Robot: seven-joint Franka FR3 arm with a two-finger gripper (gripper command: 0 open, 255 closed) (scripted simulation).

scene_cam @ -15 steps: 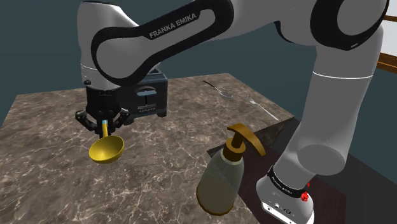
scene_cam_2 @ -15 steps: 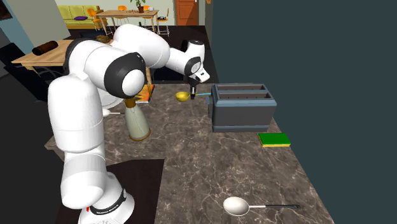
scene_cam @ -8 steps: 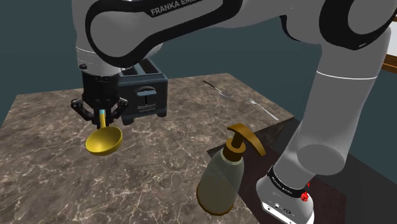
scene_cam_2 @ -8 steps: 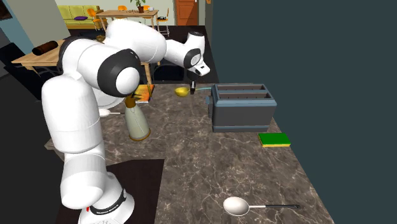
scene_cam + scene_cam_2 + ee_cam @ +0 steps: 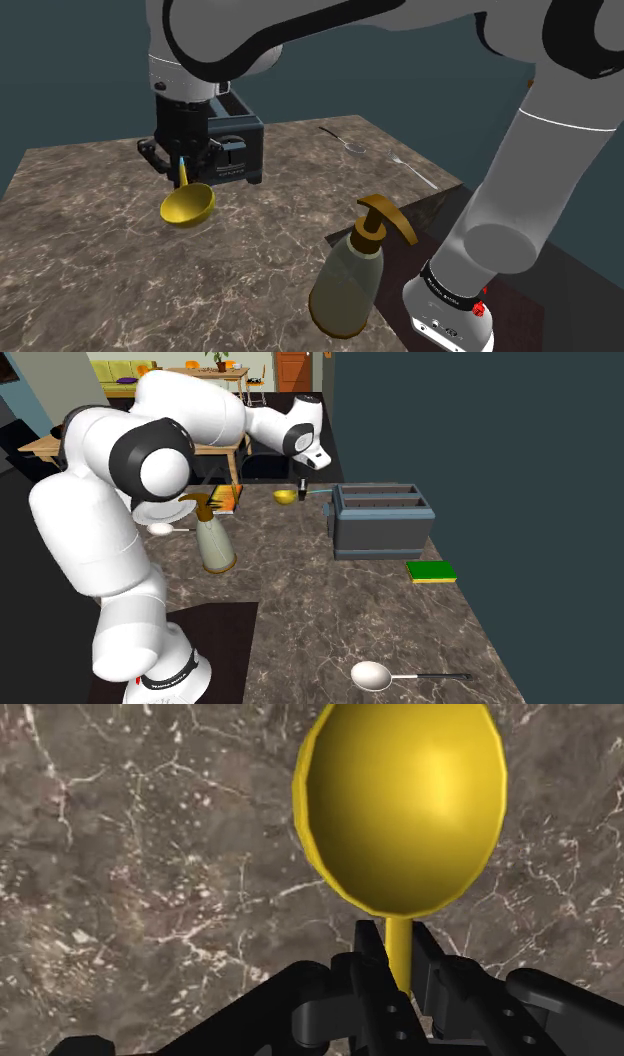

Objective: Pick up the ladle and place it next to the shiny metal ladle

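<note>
**Yellow ladle clamped in the gripper, beside the toaster**

We have the yellow ladle (image 5: 187, 204) (image 5: 286, 497) (image 5: 400, 804) in the black gripper (image 5: 182, 165) (image 5: 303, 492) (image 5: 398, 944). The jaws are nearly together and pinch the thin yellow stem just above the bowl, one on each side. The bowl hangs below the gripper with its hollow side facing the wrist camera. The brown marble counter (image 5: 90, 270) (image 5: 300, 602) (image 5: 150, 854) lies behind it. A short cyan stretch of handle shows at the gripper in the shoulder view.

In the shoulder view the ladle is just in front of the dark toaster (image 5: 235, 150) (image 5: 383, 520), near its left corner. In the second exterior view it sits at the counter's far end, left of the toaster.

The metal ladle (image 5: 345, 140) (image 5: 372, 675) lies flat on the counter, well apart from the yellow one. A green sponge (image 5: 431, 571) lies just in front of the toaster. An amber soap dispenser (image 5: 350, 275) (image 5: 213, 537) stands upright near the stand.
</note>
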